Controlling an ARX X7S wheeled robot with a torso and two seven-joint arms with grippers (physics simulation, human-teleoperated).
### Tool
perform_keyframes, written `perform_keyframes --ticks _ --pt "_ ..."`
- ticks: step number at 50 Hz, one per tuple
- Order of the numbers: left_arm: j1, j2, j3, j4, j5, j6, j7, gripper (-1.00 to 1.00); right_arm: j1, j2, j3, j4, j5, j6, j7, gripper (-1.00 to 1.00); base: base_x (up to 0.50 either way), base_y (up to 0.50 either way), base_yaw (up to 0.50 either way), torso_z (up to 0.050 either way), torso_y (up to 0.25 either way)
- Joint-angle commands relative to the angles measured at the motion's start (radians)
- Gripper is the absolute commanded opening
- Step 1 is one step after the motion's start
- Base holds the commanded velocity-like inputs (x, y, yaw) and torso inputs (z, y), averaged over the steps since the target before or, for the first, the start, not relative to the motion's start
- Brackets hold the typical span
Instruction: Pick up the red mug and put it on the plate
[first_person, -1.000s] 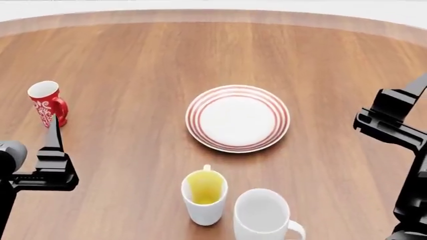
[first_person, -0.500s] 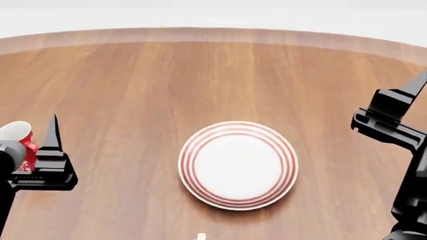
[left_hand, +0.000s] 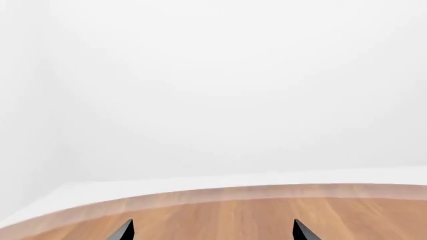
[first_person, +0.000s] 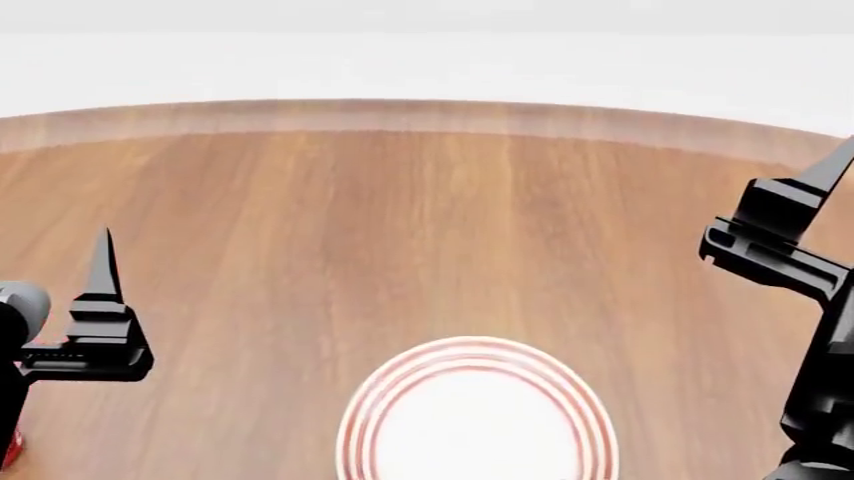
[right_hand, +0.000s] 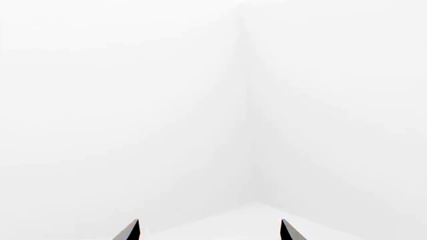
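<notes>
The left gripper (left_hand: 210, 231) shows in its wrist view as two black pointed fingertips (left_hand: 124, 231) set well apart with nothing between them. In the head view it sits low at the left, one thin spike rising above a blocky black body, hanging over bare wood. The right gripper (right_hand: 208, 231) likewise shows two dark tips spread wide and holding nothing; its camera looks at a plain white wall corner. In the head view the right arm (first_person: 798, 300) is an angular black shape along the right edge, raised above the tabletop.

Between the two arms lies a broad stretch of open table (first_person: 400, 230), warm brown wood with fine lengthwise grain and a smooth, faintly glossy finish. Its far edge curves in a paler band against the white floor and wall beyond.

The plate (first_person: 477, 415) lies flat at the bottom centre of the head view, cut off by the frame's lower edge; it is round and white with concentric red rings at its rim, well apart from both grippers.

A small red sliver at the bottom left corner, beneath the left arm, is probably the red mug (first_person: 11, 450), though too little shows to be sure.
</notes>
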Motion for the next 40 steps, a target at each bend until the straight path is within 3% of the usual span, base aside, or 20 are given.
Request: perform_keyframes --ticks 1,4,22,28,40 --pt "0.0 -0.004 0.001 0.001 -0.006 0.0 -0.006 1.0 -0.002 0.004 -0.006 0.001 0.003 -0.001 0.004 1.0 0.5 0.0 0.0 0.0 0.01" --pt "0.0 -0.005 0.002 -0.001 -0.007 0.001 -0.007 1.0 -0.003 0.002 -0.001 -0.003 0.011 -0.007 0.002 1.0 0.5 0.0 0.0 0.0 0.0" --pt "-0.003 -0.011 0.006 -0.004 -0.015 0.002 -0.015 1.0 0.01 0.007 -0.019 0.015 0.003 0.031 0.025 1.0 0.0 0.0 0.0 0.0 0.001" --pt "-0.003 -0.013 0.007 -0.001 -0.018 0.001 -0.018 1.0 0.004 0.005 -0.017 0.012 0.008 0.008 0.025 1.0 0.44 0.0 0.0 0.0 0.0" --pt "-0.008 -0.004 -0.007 -0.003 -0.027 -0.008 -0.037 1.0 0.003 0.009 -0.029 0.028 0.0 0.001 0.037 1.0 0.0 0.0 0.0 0.0 0.0"
